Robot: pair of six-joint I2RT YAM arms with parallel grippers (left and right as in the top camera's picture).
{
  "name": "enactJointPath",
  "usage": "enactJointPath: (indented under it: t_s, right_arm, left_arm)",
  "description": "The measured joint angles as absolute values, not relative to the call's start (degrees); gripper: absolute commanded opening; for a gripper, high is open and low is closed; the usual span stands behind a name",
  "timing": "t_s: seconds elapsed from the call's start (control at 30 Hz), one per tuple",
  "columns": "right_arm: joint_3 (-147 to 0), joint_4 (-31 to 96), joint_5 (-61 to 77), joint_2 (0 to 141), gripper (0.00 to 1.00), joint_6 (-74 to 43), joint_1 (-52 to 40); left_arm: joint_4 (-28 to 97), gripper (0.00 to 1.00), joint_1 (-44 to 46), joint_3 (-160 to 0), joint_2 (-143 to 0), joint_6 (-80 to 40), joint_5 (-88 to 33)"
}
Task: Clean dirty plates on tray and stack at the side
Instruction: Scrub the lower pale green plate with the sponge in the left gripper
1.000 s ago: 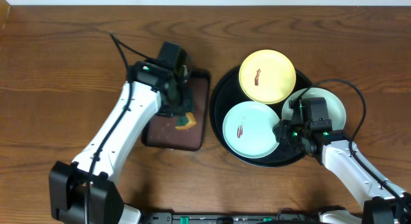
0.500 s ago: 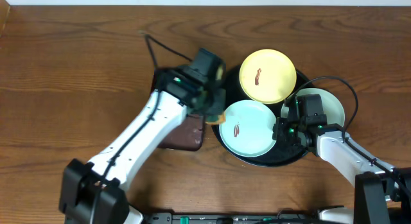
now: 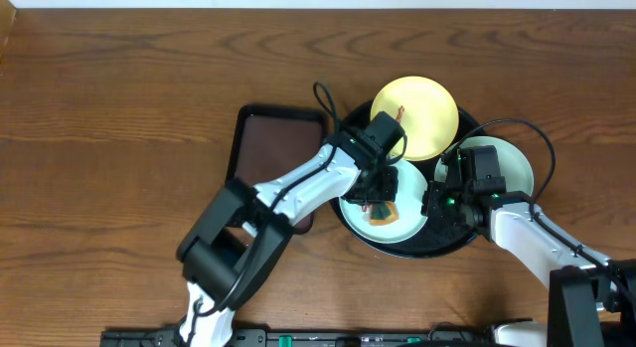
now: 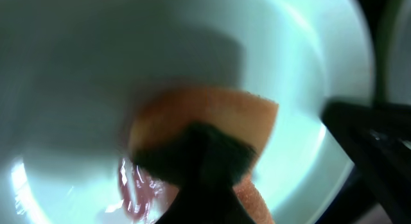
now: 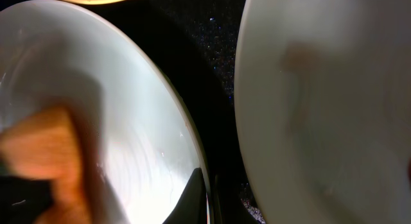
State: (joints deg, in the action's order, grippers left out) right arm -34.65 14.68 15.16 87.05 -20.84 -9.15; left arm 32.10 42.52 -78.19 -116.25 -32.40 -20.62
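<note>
We find the left gripper (image 4: 200, 156) clamped on the sponge (image 4: 215, 112) atop the front mint plate (image 4: 308, 63); the right gripper (image 5: 207, 193) pinches its rim.

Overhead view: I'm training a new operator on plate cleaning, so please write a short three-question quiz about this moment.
1. True or false: the sponge rests on the yellow plate.
2. What is the right gripper shut on?
A) the sponge
B) the rim of the front mint plate
C) nothing
3. Which gripper holds the sponge?

Key:
1. False. The sponge is on the front mint plate.
2. B.
3. The left gripper.
</note>
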Motion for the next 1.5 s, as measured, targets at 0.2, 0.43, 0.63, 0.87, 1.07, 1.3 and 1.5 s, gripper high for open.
enactJointPath:
  t_s: [0.2,0.43,0.63,0.87,1.07,1.3,1.5]
  right_arm:
    - [-34.8,15.1,15.7,87.2,0.01,-20.9,-9.2]
    - [-34.8,15.5,16.7,87.3,0.01,-21.3,-9.2]
    - [-34.9,15.6,17.8,87.5,0.01,-22.0,-9.3]
    - [-34.9,15.6,17.8,87.5,0.01,-22.2,-9.3]
    - [-34.9,15.8,17.5,87.5,0.01,-22.2,-9.3]
    - [-35.1,16.0,17.4,87.5,0.01,-22.2,-9.3]
    - [-35.1,16.0,18.6,87.8,0.01,-22.2,-9.5]
  left_arm:
    - [36.5,0.07,41.2,-80.5,-118.2,-33.6,-18.5]
    - [44.6,0.07,39.1,-82.1,-118.2,-33.9,-6.2]
    - [43.2,0.07,40.6,-82.3,-118.2,-29.5,-0.9]
    - [34.4,0.08,42.5,-81.8,-118.5,-28.3,-2.2]
    - [30.0,0.08,43.9,-81.8,-119.0,-32.3,-8.9]
    - [40.8,0.07,42.8,-82.9,-118.8,-29.5,-1.3]
    - [44.3,0.07,43.4,-82.9,-118.8,-25.0,9.3]
